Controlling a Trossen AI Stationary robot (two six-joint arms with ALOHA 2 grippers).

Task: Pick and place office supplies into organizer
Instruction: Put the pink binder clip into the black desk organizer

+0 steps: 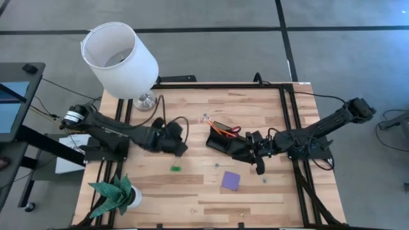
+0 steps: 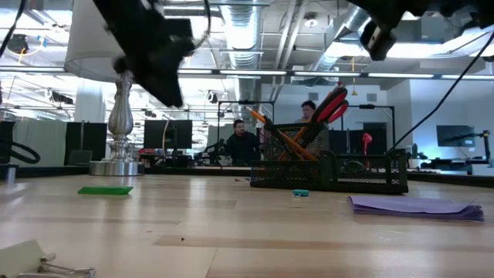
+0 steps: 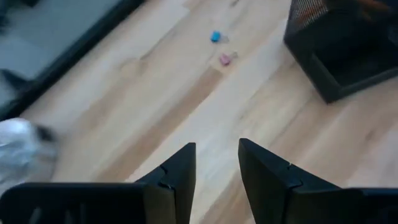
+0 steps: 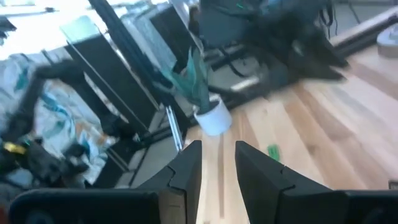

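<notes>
The organizer (image 1: 223, 137) is seen mid-frame in the high view, scissors (image 2: 328, 106) inside. The left gripper (image 3: 216, 163) and right gripper (image 4: 217, 159) are held apart, empty. The note pad (image 1: 231, 180) is laid lower right.

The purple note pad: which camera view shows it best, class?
The high view shows the purple note pad best: its whole square face shows. The low view sees it edge-on, as a thin strip; neither wrist view shows it.

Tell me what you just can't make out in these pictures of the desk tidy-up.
- Organizer compartments: high view, the right pincer and arm overlap its near side.
- Small bits by the purple note pad: high view, too small to name.
- Left pincer: low view, motion-blurred.
- Binder clip: low view, cut off by the bottom edge.
</notes>
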